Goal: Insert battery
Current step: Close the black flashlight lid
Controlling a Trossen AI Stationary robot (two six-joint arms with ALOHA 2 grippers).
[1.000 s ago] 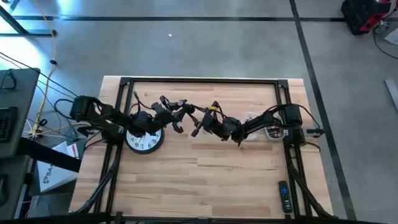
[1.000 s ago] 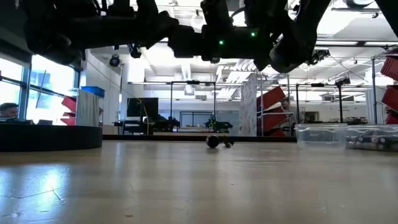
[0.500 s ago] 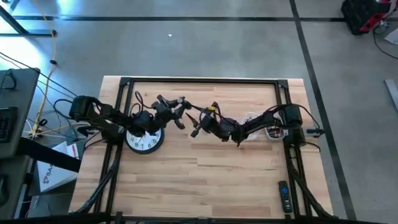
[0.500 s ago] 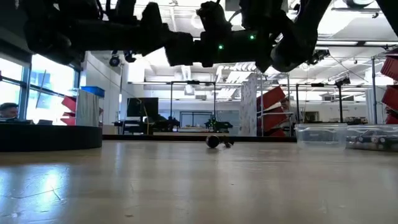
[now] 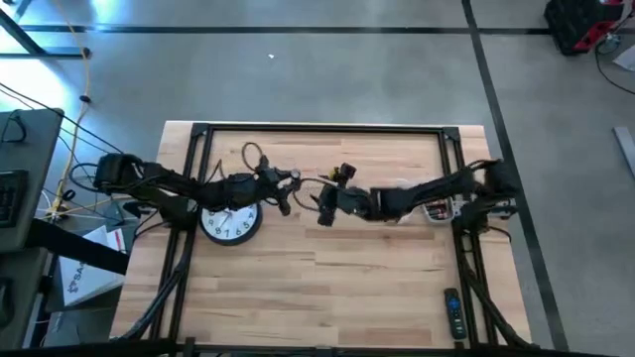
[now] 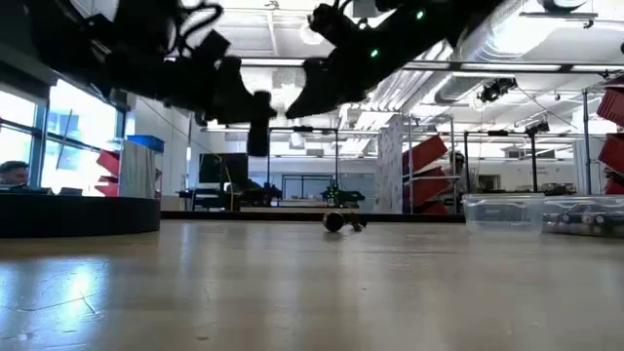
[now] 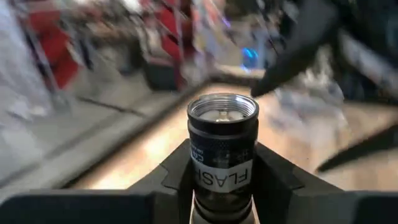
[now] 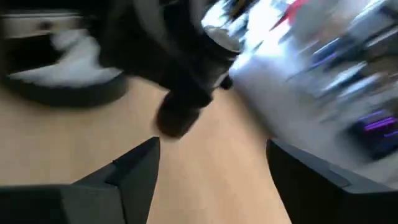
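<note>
- My left gripper (image 7: 222, 186) is clamped on a flashlight (image 7: 222, 149): a black metal cylinder with a ribbed collar, a round threaded open end, and a pale band printed "FLASH" (the rest of the word is hidden by my fingers).
- In the high view that gripper (image 5: 281, 188) hangs over the middle of the wooden table (image 5: 327, 288), a butcher-block top of pale glued strips inside a black tube frame.
- My right gripper (image 5: 323, 210) sits just beside the left one over the table's centre; in its wrist view its two dark wedge-shaped fingers (image 8: 134, 168) stand spread apart with nothing between them.
- I cannot make out a battery as a separate thing anywhere; the flashlight is the only task piece I can place.
- One round wall clock (image 5: 230, 224) with a white face and black rim lies flat beneath my left arm.
- One clear plastic bin (image 6: 504, 212) stands near the right edge, its contents too small to tell.
- One slim black remote (image 5: 452, 313) lies near the right front corner.
- One small dark round object (image 6: 334, 221) rests far back on the table in the low view.
- Against a second ago, my right arm has drawn back to the right, and my left gripper has shifted slightly; clock, remote and bin lie as they did.
</note>
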